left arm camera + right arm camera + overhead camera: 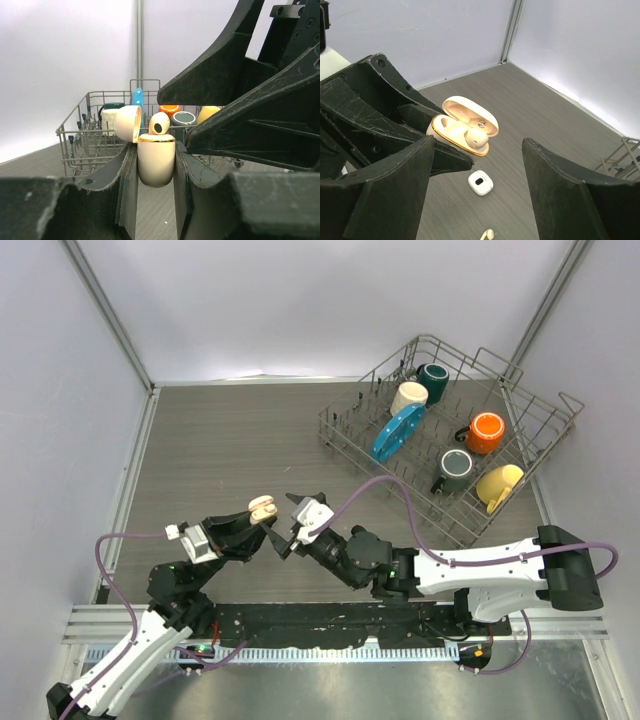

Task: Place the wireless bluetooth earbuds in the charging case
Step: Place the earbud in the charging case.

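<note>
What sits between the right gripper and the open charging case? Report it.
Nothing. In the right wrist view the open right gripper faces the charging case, held in the left gripper, across empty air above the table.

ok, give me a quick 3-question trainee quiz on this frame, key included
1. True or false: the right gripper holds the charging case.
2. The case is: A open; B shut; C lying on the table.
3. Fill in: the number of earbuds seen in the case is ___.
Key: 1 false, the left gripper clamps it and the right gripper is open; 2 A; 3 one.
</note>
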You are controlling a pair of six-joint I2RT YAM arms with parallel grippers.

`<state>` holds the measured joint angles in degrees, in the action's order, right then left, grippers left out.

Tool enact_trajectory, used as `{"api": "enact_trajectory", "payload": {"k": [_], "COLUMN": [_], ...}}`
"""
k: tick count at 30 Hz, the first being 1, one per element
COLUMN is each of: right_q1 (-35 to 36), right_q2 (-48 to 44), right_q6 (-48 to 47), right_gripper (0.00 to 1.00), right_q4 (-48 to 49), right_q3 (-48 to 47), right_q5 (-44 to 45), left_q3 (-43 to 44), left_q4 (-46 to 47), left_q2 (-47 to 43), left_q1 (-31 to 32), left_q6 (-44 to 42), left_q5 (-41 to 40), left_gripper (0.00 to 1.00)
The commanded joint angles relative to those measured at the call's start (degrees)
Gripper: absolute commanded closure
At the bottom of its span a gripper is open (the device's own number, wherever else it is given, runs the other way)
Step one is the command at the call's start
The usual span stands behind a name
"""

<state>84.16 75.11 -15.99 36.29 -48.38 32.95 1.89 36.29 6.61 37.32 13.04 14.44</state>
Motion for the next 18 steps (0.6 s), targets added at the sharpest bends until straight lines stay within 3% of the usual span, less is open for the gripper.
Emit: {"api": "enact_trajectory", "payload": {"k": [1,7,8,12,14,18], "right_q1": [-0.2,-4.0,-5.5,-16.6,-21.2,-23.0], "right_q2": [-2.1,-6.5,-7.6,-12.3,-14.3,-15.3], "right_q6": [5.8,15.6,22.3,41.0,45.2,49.8], "right_gripper": [0.23,0.19,0.18,0.16,0.16,0.15], "right_q4": [0.0,-6.6,-8.4,-18.0,-20.3,-23.9], "right_q3": [-2.9,-5.1,-5.6,-5.9,-4.6,-4.0], "right_q5": [2.4,1.8,0.9,-12.8,-18.6,-23.7], "left_q3": [-4.1,-4.3,-4.4,-4.4,-4.4,-4.4], "left_q4": [5.0,4.9,4.9,4.9,5.1,5.5], "left_q2": [-0.4,-0.5,-0.5,-0.6,-0.6,-0.5], "left_q1": [-0.2,-0.2,-0.2,-0.2,-0.2,-0.2], "left_q6": [-0.2,-0.3,-0.4,-1.0,-1.3,-1.6], "left_q5": [-1.3,-1.3,-1.3,-1.0,-0.8,-0.6], "left_gripper": [1.00,1.00,1.00,1.00,1.00,1.00]}}
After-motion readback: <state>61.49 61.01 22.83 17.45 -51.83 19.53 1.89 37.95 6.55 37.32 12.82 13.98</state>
